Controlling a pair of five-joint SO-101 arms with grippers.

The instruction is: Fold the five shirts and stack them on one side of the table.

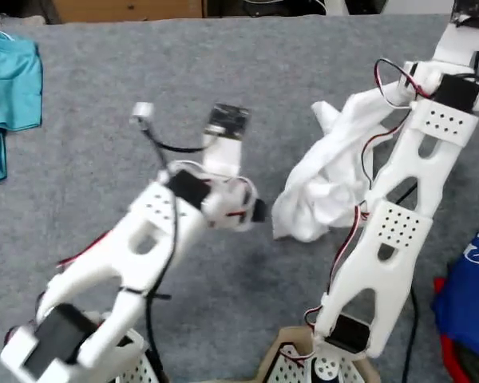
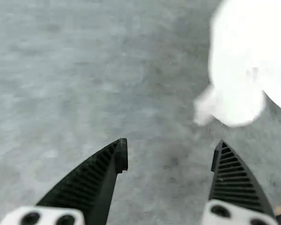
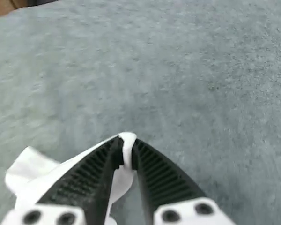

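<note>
A crumpled white shirt hangs bunched above the grey table, right of centre. My right gripper is shut on a fold of this white shirt, holding it up off the cloth. My left gripper is open and empty, low over the table, with the white shirt just ahead of it and to one side. In the high view the left gripper sits close to the shirt's lower edge. A teal shirt lies at the table's far left edge.
A blue shirt lies over a red one at the right edge by the right arm's base. Cables run along both arms. The far middle and left of the grey table offer free room.
</note>
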